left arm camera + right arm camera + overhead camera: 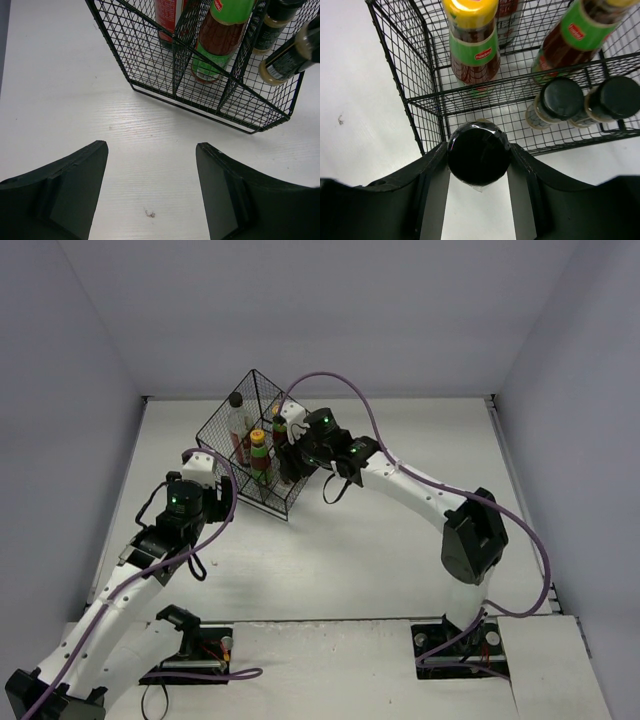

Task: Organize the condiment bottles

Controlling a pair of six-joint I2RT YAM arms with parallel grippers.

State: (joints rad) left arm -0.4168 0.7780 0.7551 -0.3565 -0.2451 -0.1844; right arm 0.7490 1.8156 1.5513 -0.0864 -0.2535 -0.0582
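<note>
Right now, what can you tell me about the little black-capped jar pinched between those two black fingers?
The short jar shows mostly its glossy round black cap, seen from above. The right gripper clamps it on both sides between black fingers. It hangs at the near edge of the black wire basket.

We count six bottles. The tall clear bottle (240, 430), with a black cap and red label, stands upright in the wire basket (425, 100). One yellow-capped bottle (472, 47) of dark red sauce with a green label stands upright in it too, and the other yellow-capped bottle (572, 32) stands in it as well. Two short dark jars (555, 102) (610, 100) with black caps stand side by side inside. The third jar (478, 155) sits clamped in the right pincer (478, 167) at the basket's wall.
</note>
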